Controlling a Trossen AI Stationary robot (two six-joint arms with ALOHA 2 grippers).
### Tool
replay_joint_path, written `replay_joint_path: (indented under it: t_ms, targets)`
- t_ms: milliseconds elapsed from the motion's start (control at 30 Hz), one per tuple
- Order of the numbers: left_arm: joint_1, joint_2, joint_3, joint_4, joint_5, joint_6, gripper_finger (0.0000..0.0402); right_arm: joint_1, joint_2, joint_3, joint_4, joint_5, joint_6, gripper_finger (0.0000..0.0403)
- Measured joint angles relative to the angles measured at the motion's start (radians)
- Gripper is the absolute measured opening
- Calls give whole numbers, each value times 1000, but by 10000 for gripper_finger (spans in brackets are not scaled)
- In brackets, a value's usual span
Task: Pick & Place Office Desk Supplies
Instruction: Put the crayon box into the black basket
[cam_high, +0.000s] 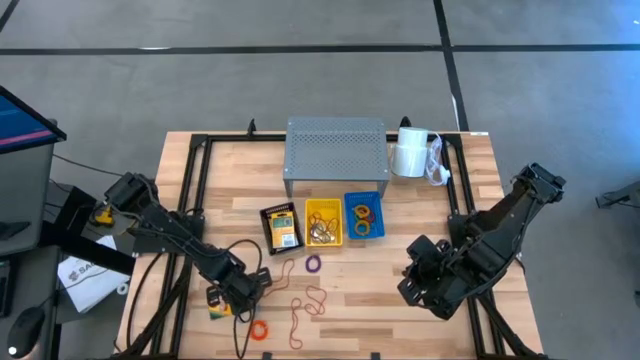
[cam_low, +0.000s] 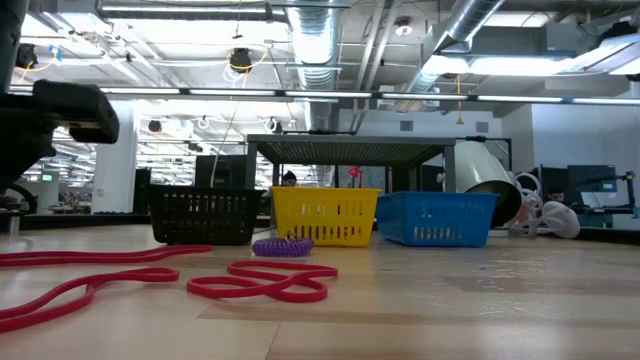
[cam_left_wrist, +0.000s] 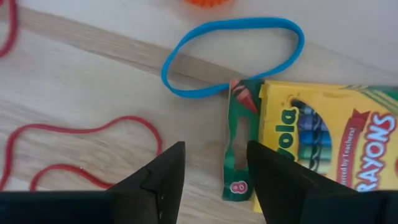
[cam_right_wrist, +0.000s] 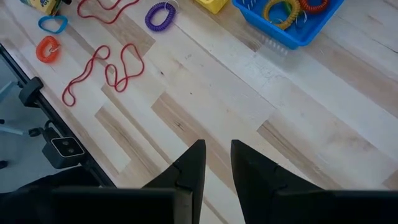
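The left gripper (cam_left_wrist: 214, 180) hovers, fingers apart, over the crayon box (cam_left_wrist: 323, 146), seemingly lining up a grasp. The right gripper (cam_right_wrist: 216, 163) waits aside, fingers slightly apart.

A pale wooden plank desk (cam_high: 420, 210) is seen, carrying a grey perforated metal riser (cam_high: 335, 152) and a white hollow cylinder at the far edge. Black (cam_high: 281, 228), yellow (cam_high: 323, 222) and blue plastic baskets (cam_high: 363, 215) are set mid-desk; red rubber-band loops (cam_high: 310, 302), a purple coil (cam_high: 313, 264), an orange coil (cam_high: 260, 329) and a yellow-and-green crayon box (cam_left_wrist: 323, 146) lie towards the near edge.
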Motion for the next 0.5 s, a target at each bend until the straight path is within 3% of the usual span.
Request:
replay_joint_path:
  t_ms: [333,500]
  targets:
    - [-6,-2,-38,39,2,0,166,27,0,0,-1,0,1,74]
    - [-6,-2,-39,35,4,-1,138,27,0,0,0,0,2,74]
